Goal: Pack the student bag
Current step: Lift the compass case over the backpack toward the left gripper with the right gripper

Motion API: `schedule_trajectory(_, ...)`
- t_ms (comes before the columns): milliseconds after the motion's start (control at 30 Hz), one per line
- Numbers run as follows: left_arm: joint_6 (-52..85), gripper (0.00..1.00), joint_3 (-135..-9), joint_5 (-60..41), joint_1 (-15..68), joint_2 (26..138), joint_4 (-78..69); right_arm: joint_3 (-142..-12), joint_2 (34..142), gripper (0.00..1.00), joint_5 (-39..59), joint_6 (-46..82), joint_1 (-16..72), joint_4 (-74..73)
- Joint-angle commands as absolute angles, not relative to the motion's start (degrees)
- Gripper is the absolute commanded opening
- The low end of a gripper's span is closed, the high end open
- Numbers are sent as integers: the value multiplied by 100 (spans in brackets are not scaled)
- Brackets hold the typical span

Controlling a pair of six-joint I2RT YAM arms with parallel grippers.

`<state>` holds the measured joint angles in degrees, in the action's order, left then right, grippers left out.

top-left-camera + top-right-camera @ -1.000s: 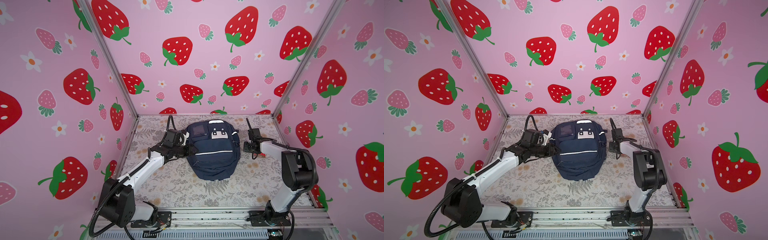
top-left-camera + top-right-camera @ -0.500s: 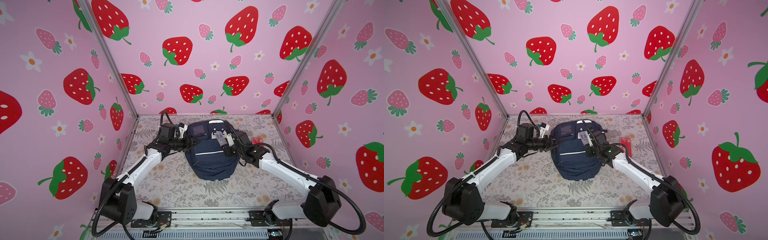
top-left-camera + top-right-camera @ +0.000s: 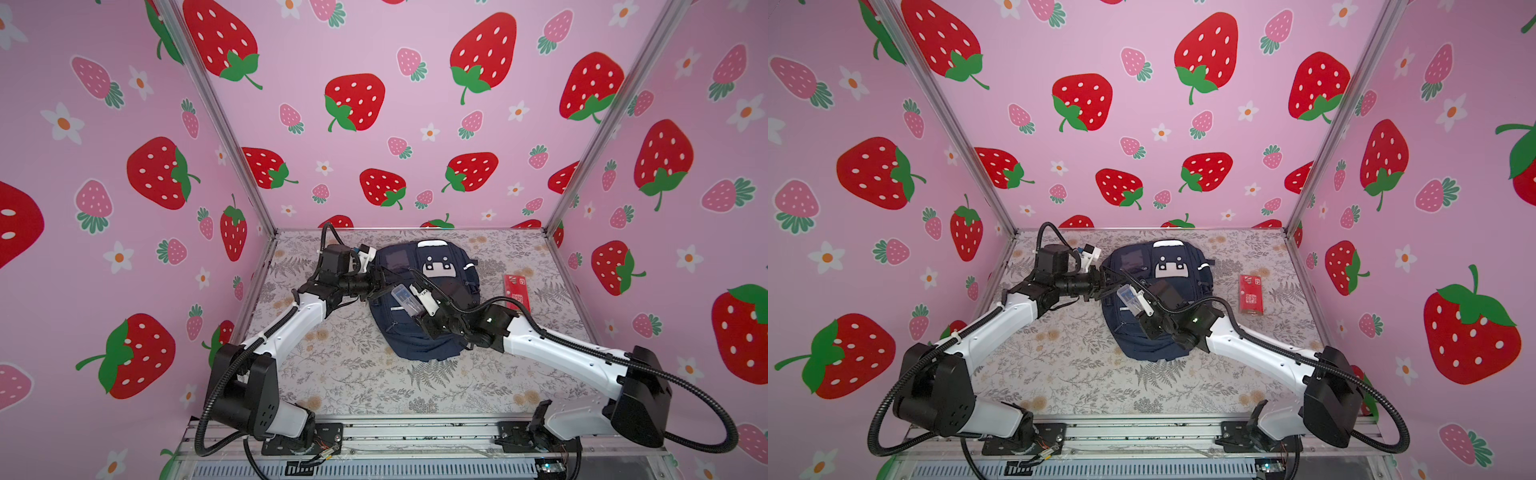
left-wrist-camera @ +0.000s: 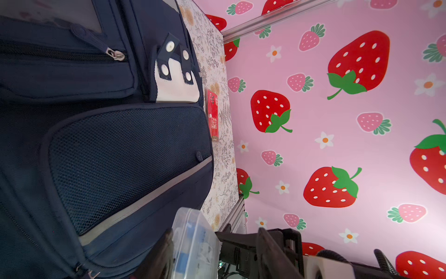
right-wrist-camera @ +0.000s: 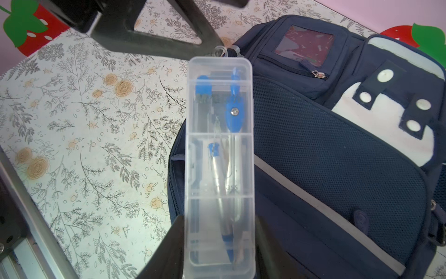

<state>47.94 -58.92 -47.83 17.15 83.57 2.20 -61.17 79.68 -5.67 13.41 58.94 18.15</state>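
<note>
Navy bag [image 3: 411, 347] lies flat, front up, at the back of the flowery table [image 3: 353, 374]. My right gripper [image 5: 218, 232] pinches a clear box [image 5: 219, 157] of blue tools above the bag. My left gripper [image 3: 376, 286] is at the bag's left edge; I cannot tell how wide it is. A red pack [image 3: 515, 291] lies to the right.

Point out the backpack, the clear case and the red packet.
backpack [image 3: 409, 344]: in a top view, lower front panel.
clear case [image 5: 219, 157]: right wrist view, lid middle.
red packet [image 3: 1251, 293]: in a top view, middle.
</note>
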Motion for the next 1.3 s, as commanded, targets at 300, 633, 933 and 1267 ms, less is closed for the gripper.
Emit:
schedule_trajectory(300,4872,61,-5659,-5054,1624,8336,233,-6239,7931,20,-786,1309,6109,1561)
schedule_trajectory(633,5174,43,-5537,-5181,1603,8402,9,-6258,7926,20,-806,1336,6166,1500)
schedule_trajectory(933,5608,26,-5303,-5207,1511,8442,-439,-6198,7883,20,-865,1377,6197,1502)
schedule_trajectory(1267,6077,18,-4955,-5036,1369,8234,-1112,-6283,7754,49,-1411,1646,6204,1577)
